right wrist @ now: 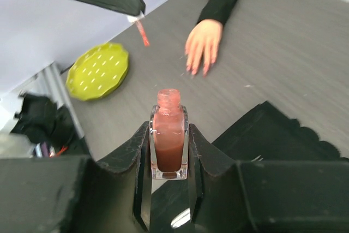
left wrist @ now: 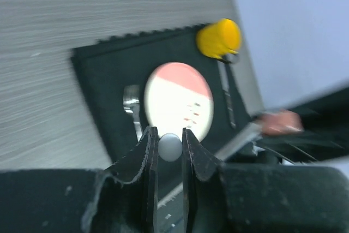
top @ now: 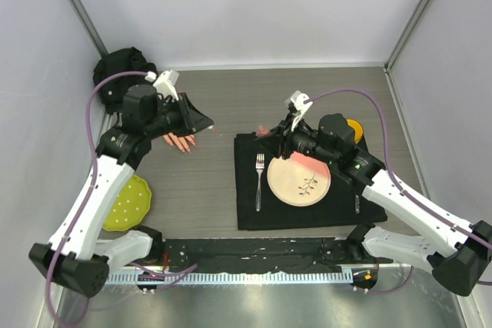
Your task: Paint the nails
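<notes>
Left tool [left wrist: 169,132] pinched a round white cap [left wrist: 169,147] near glossy red nails [right wrist: 199,70]; right tool [right wrist: 169,126] clamped an open reddish glass bottle [right wrist: 168,147].

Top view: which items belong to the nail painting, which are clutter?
Job: nails on mannequin hand; open polish bottle in right hand; brush cap in left hand.
Clutter: pink plate, fork, yellow cup, black placemat, green dish.

Bright even overhead light, soft shadows, left wrist view motion-blurred
</notes>
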